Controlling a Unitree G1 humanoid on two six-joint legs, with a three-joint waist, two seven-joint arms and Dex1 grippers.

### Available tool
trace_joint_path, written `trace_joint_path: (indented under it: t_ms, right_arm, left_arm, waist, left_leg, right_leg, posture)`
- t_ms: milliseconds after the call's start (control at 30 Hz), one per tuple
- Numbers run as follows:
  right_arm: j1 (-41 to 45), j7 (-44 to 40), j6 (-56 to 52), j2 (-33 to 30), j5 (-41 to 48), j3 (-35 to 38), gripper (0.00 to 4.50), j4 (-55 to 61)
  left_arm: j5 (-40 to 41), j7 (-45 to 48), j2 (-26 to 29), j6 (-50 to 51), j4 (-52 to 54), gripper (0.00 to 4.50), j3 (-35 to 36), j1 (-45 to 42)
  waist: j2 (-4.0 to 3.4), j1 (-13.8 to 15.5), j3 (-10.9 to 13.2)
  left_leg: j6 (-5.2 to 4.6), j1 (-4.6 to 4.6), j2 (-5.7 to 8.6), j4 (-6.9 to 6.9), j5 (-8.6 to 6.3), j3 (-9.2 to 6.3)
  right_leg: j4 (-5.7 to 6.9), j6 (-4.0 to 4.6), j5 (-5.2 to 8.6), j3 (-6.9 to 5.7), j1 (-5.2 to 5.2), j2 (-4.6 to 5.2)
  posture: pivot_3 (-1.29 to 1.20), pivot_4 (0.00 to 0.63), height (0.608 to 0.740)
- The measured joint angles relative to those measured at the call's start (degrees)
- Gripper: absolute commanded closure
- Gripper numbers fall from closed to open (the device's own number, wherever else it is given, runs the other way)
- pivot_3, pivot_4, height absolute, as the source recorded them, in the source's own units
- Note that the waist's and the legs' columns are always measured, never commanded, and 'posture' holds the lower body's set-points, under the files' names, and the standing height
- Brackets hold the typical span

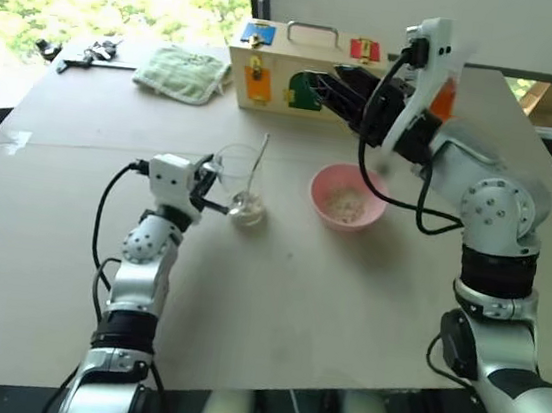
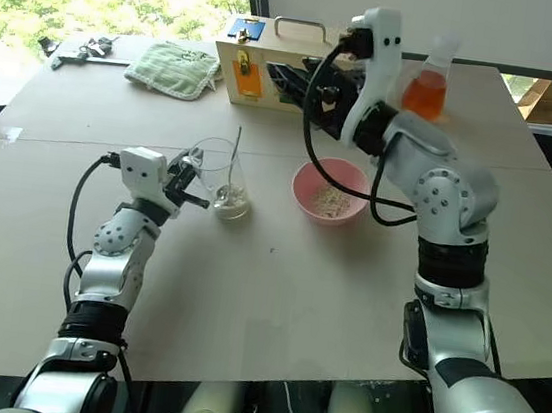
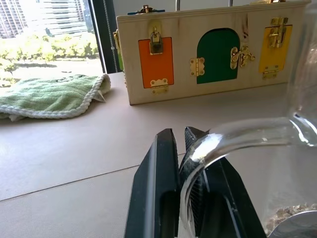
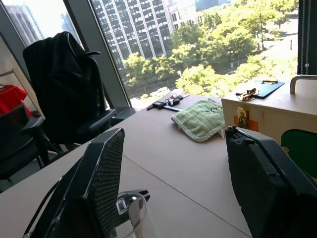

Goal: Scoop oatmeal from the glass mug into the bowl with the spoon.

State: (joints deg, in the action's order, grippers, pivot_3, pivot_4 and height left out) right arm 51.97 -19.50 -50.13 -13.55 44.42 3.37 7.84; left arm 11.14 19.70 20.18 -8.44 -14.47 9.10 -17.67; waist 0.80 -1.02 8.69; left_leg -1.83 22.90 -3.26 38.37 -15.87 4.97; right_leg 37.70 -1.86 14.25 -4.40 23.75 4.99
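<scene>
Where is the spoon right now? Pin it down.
The spoon stands in the glass mug, handle leaning on the rim, left of the pink bowl. The left gripper holds the mug's handle.

- The glass mug, holding the spoon, stands on the table left of the bowl.
- The oatmeal lies in the bowl.
- A latch box sits behind both.

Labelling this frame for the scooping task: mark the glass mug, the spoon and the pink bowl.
glass mug (image 1: 233, 166): left eye view, on its clear side wall.
spoon (image 1: 260, 159): left eye view, on the thin handle sticking up out of the mug.
pink bowl (image 1: 321, 184): left eye view, on the left part of its rim.
</scene>
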Motion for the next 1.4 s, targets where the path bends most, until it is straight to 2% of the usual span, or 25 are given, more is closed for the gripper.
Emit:
trace_joint_path:
  t_ms: [200,467,867,1400]
  right_arm:
    - [-5.29,1.09,-3.37,-1.91,2.47,3.79,1.20,2.90]
    - [-10.13,0.40,-4.07,-1.78,8.36,5.64,1.20,8.08]
    - [-10.25,1.01,-3.33,-1.43,8.37,5.62,1.20,7.62]
    - [-10.26,1.73,-3.20,-0.89,8.34,5.63,1.20,7.59]
  left_arm:
    - [-0.91,-0.10,1.09,0.44,-0.85,0.64,1.55,1.81]
    - [-2.05,0.20,1.99,0.46,0.19,0.64,1.66,5.39]
    - [-3.18,-0.95,2.04,3.80,8.56,0.64,1.54,2.59]
    - [-3.14,-0.68,2.02,5.45,9.19,0.64,1.46,0.49]
  waist:
    - [0.00,0.41,0.01]
    - [0.00,0.39,0.02]
    - [0.03,0.31,0.04]
    - [0.04,0.32,0.04]
  left_leg:
    - [0.00,0.05,0.02,0.00,0.00,-0.04]
    - [-0.02,0.08,0.04,0.00,-0.01,-0.08]
    - [-0.01,0.12,0.05,0.01,0.00,-0.11]
    - [0.00,0.12,0.05,0.01,0.00,-0.10]
  right_leg:
    - [-0.03,0.00,0.00,-0.03,0.00,0.02]
    - [-0.05,0.00,0.00,-0.07,0.00,0.05]
    - [-0.07,0.00,0.00,-0.09,0.01,0.04]
    - [-0.07,0.00,0.00,-0.09,0.01,0.03]
  posture:
    - [0.00,0.150,0.740]
    - [0.00,0.150,0.740]
    - [0.00,0.150,0.740]
    - [0.00,0.150,0.740]
